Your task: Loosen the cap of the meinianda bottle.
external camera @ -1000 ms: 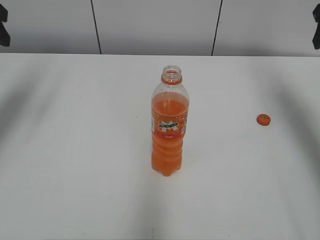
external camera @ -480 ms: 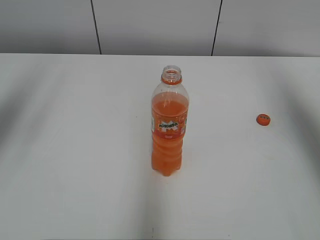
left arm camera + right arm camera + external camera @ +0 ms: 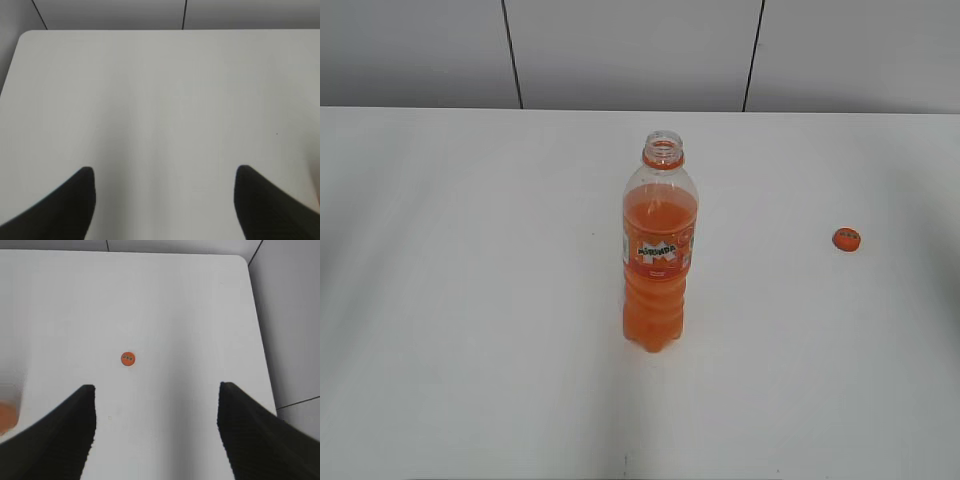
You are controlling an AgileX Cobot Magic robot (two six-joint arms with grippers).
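While the meinianda bottle stands upright near the middle of a white table, its mouth is uncovered, showing a clear threaded neck above an orange ring. The bottle holds orange liquid up to its shoulder and wears an orange label band around its waist. The cap, small, round and orange with dark print on top, lies flat on the table well to the right of the bottle, apart from it and from both grippers. In the right wrist view the cap sits on bare table ahead of the right gripper, whose two dark fingers stand wide apart with nothing between them. The left gripper likewise has its dark fingers spread wide over bare table, holding nothing. Grey wall panels run behind the table.
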